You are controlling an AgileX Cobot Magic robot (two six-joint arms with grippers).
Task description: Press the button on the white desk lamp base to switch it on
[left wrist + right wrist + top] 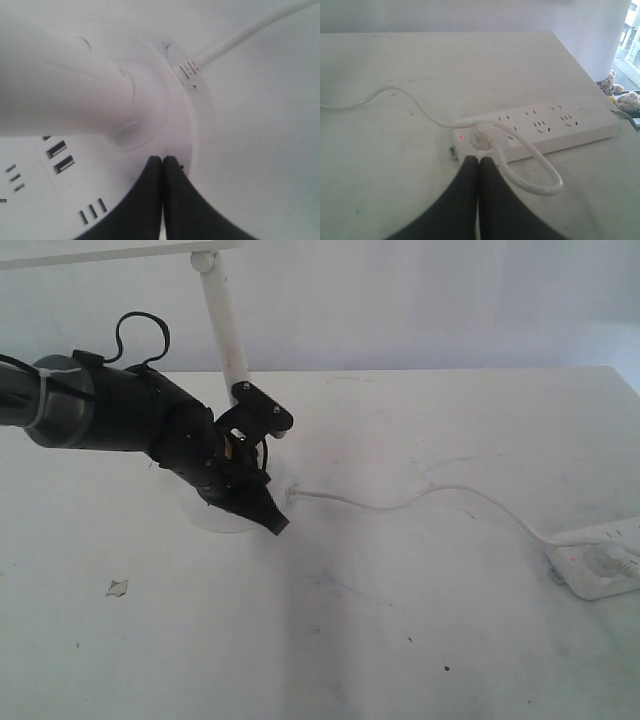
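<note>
Left end effector [162, 161] closed, holding nothing, pointing down at lamp base [155, 95] rim. Right end effector [479, 161] closed, empty, hovering beside power strip [560, 125] at desk [400, 620] right edge.

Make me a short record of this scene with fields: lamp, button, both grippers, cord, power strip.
lamp base: round, white, sockets on top
stem: white, slanted
button: not clearly made out in any view
left gripper: fingers shut, tips at the base's rim; contact unclear
right gripper: fingers shut, close to the power strip
cord: thin, white, runs from base to a plug in the strip
strip light: red, lit
</note>
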